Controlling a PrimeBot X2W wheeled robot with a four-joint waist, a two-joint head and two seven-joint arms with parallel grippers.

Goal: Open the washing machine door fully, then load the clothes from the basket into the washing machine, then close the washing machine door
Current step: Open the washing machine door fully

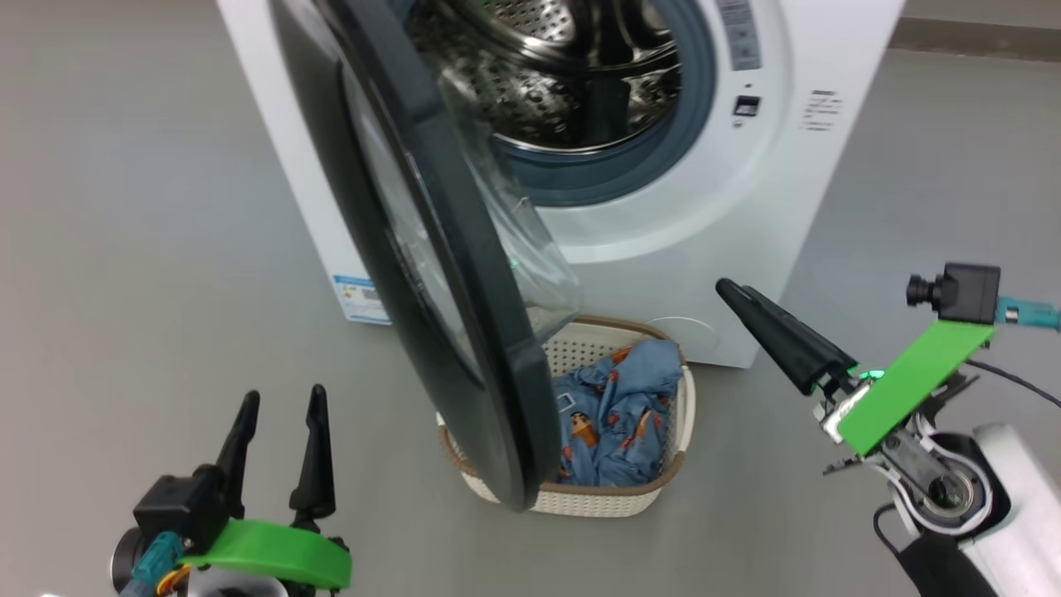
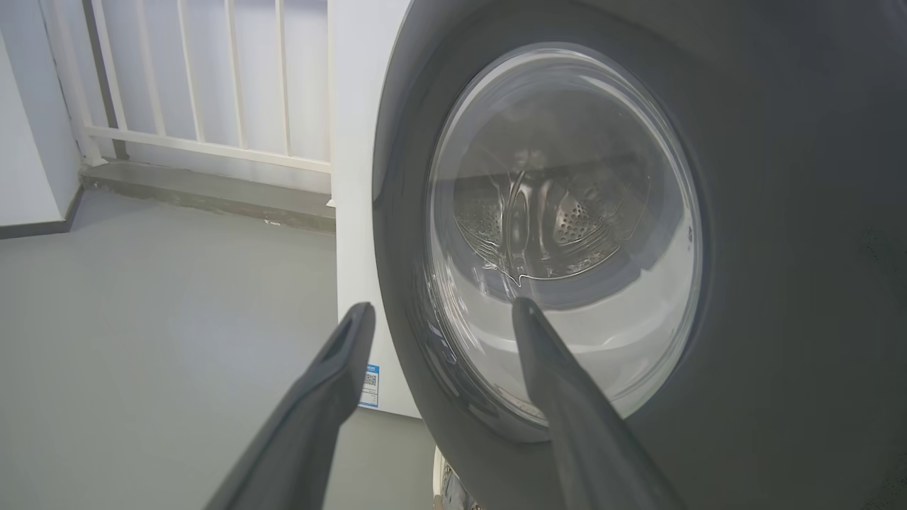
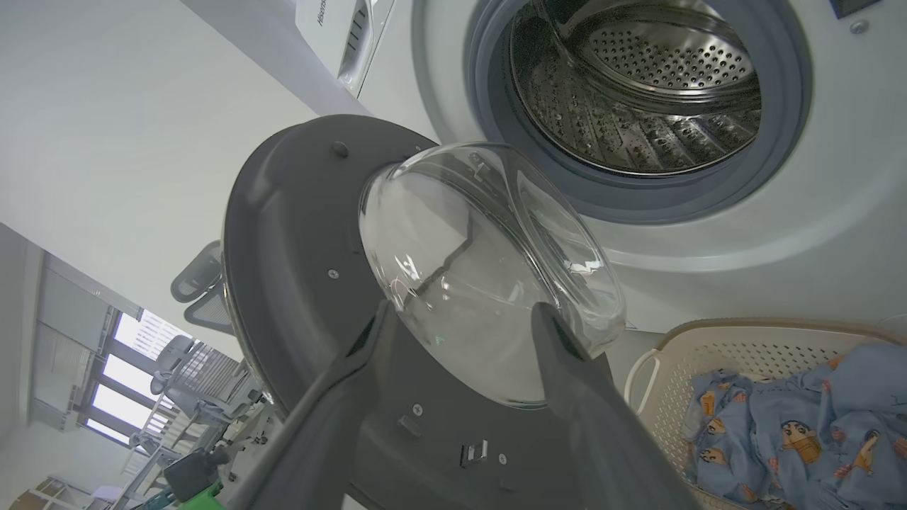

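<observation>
The washing machine [image 1: 746, 232] stands ahead, and its black door [image 1: 431, 274] hangs part-way open, swung out edge-on over the basket [image 1: 597, 497]. Light-blue printed clothes [image 1: 617, 414] lie in the basket in front of the machine. The steel drum [image 3: 638, 78] looks empty. My left gripper [image 1: 282, 396] is open, low and left of the door, facing its outer glass window [image 2: 567, 212] without touching it. My right gripper [image 1: 729, 290] hovers right of the door and above the basket's right side. In the right wrist view it [image 3: 464, 315] is open and empty, pointing at the door's inner glass dome [image 3: 482, 262].
Grey floor surrounds the machine. A white railing [image 2: 212, 85] on a low step lies behind the machine's left side. Office chairs [image 3: 205, 283] and windows appear far beyond the door. A blue label [image 1: 360, 298] sits low on the machine's front.
</observation>
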